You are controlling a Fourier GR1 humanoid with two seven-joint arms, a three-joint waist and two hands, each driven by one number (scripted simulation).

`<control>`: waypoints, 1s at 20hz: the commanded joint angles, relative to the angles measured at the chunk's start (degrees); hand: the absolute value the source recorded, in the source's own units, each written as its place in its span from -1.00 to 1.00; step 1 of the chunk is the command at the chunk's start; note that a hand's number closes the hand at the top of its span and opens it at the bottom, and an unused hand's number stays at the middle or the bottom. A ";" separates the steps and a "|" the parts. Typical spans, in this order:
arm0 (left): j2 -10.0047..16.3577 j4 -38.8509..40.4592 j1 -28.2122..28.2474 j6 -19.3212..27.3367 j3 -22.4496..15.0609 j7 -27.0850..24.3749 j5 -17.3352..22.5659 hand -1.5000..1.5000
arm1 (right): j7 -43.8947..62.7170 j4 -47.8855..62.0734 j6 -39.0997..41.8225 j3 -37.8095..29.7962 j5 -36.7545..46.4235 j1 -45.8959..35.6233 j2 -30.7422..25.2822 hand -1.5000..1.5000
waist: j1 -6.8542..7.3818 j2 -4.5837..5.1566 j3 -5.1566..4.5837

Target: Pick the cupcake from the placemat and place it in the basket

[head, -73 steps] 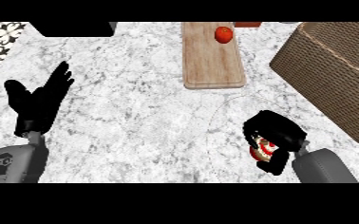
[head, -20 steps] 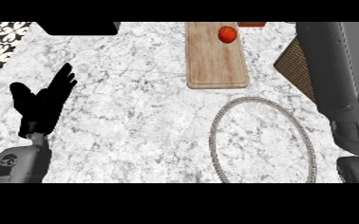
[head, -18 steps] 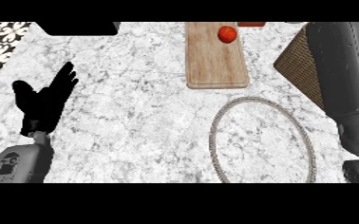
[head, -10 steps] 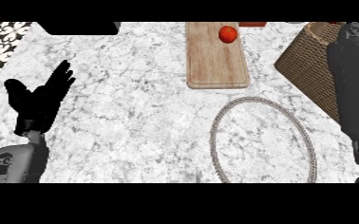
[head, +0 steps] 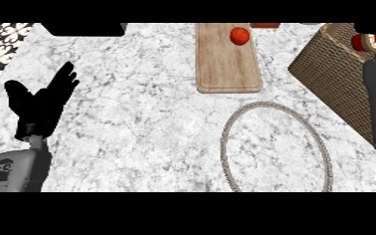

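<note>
Head view: I am seeing the right hand (head: 366,28) at the far right edge, mostly cut off, its black fingers curling over the cupcake (head: 359,43) and gripping it. The cupcake is sitting above the woven basket (head: 330,74), off the placemat (head: 225,144), which is lying just beside the basket on the counter (head: 147,104). The left hand (head: 37,104) is resting open at the left edge, fingers up. A red fruit (head: 239,36) is lying on the wooden board (head: 224,64).
</note>
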 commanded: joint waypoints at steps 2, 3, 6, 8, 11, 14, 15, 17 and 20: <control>-0.26 4.27 -1.09 -1.41 1.11 -4.02 0.18 0.00 | -4.94 2.94 -2.34 -0.69 -4.80 0.49 -0.68 -1.00 | -0.07 0.04 -0.02; -0.67 -1.08 0.15 -0.29 -0.53 -1.06 -0.81 0.00 | -9.76 6.23 -3.31 -2.92 -8.23 -0.07 -3.56 -1.00 | 0.26 0.06 0.02; -0.50 2.24 -0.99 -0.82 0.48 -1.40 -0.41 0.00 | -10.06 4.37 -4.64 -1.19 -7.84 -1.31 -2.50 -1.00 | 0.06 0.02 -0.01; 0.02 -1.92 -0.49 -0.23 0.99 2.43 0.50 0.00 | -11.30 4.05 -8.54 -3.55 -9.47 -0.12 -3.52 -1.00 | 0.20 -0.03 0.02; -1.81 -3.65 3.15 0.57 -1.10 0.82 -1.24 0.00 | -3.99 -2.37 -13.54 -5.90 -7.93 0.66 -1.03 -1.00 | -0.20 -0.37 -0.01; 1.67 1.97 2.04 -2.80 3.23 -2.45 1.61 0.00 | -7.19 -6.46 -16.42 -10.28 -13.89 3.61 -2.08 -1.00 | -0.90 -0.19 -0.02; 0.78 -1.92 3.61 -1.52 1.77 -0.13 0.68 0.00 | -5.67 -10.62 -14.10 -11.88 -14.98 3.75 -4.37 -1.00 | -1.48 -0.79 0.00; -0.35 0.16 2.95 -0.50 1.52 -1.41 -0.12 0.00 | -5.62 -18.13 -13.87 -12.46 -17.51 9.40 -1.52 -1.00 | -2.46 -0.81 -0.05; -0.13 -1.54 4.49 -0.84 1.43 -1.80 -0.39 0.00 | -4.05 -30.55 -6.39 -13.25 -22.27 18.24 -1.74 -1.00 | -2.16 -0.75 -0.05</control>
